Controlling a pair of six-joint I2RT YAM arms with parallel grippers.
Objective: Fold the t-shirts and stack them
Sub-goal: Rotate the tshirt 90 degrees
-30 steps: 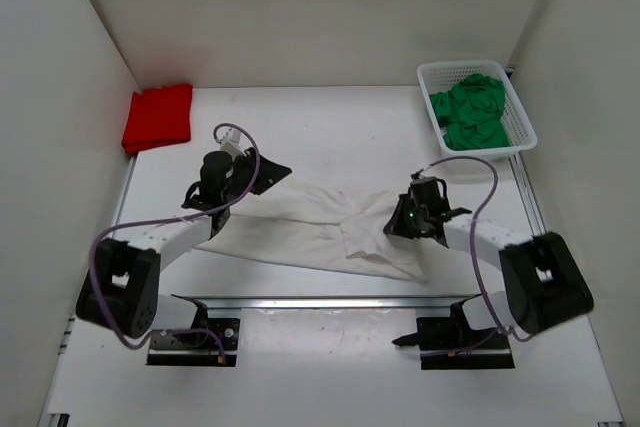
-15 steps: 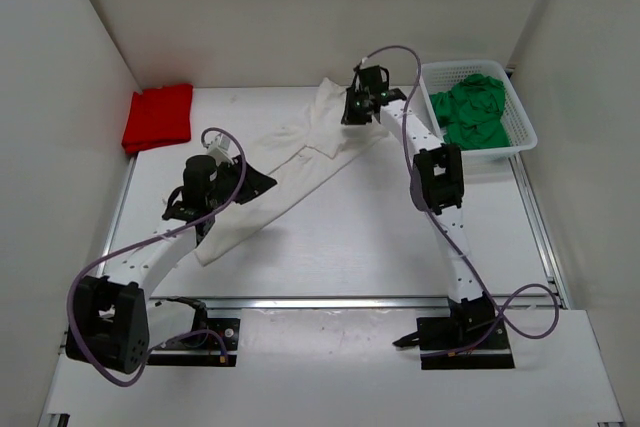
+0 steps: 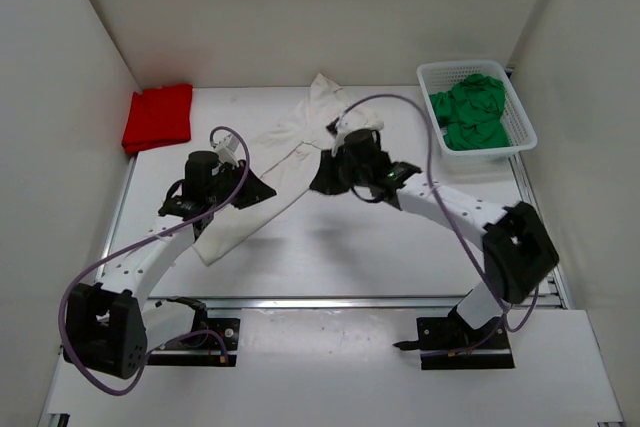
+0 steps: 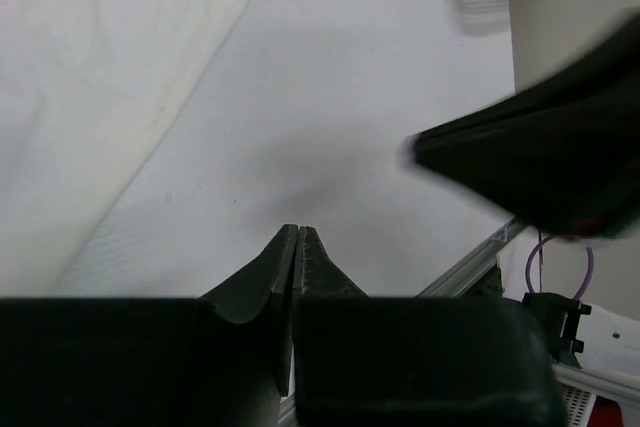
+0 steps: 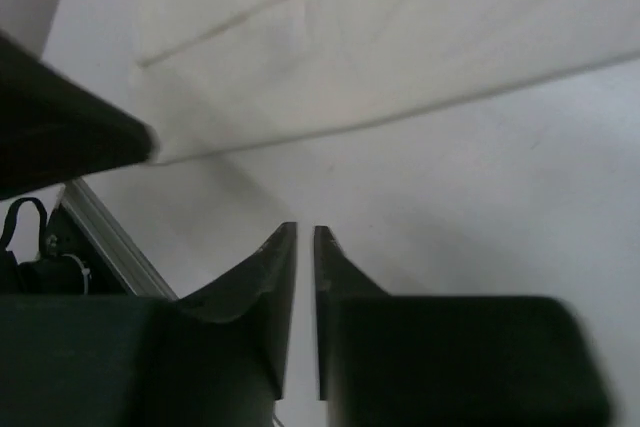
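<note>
Three t-shirts are in view, one of each colour. The white t-shirt (image 3: 288, 137) lies stretched out as a long, narrow, rumpled band on the tabletop (image 3: 390, 247). Its long axis runs diagonally, from a near end toward the left arm's side up to a far end at the middle of the back edge, by the rear wall. I cannot tell which end is the collar and which the hem. The red t-shirt (image 3: 158, 117) sits folded into a compact rectangle in the far left corner, its long side running away from the arms, well apart from the white one. The green t-shirt (image 3: 478, 112) is bunched up inside the single white mesh basket (image 3: 478, 64) at the far right corner, with no clear direction to it. There are two claws, both over the middle of the tabletop and pointing toward each other across the white band. The left claw (image 3: 262, 188) is at the band's right-hand edge, about midway along its length. In its own view the left claw (image 4: 298, 234) is clenched tip to tip with nothing between the tips, bare tabletop beneath and the white cloth (image 4: 100, 97) to the upper left. The right claw (image 3: 322, 180) is just beside the same edge. Seen from its wrist, the right claw (image 5: 305, 234) is drawn in to a thin slit and grasps nothing, with white cloth (image 5: 400, 37) ahead of it.
</note>
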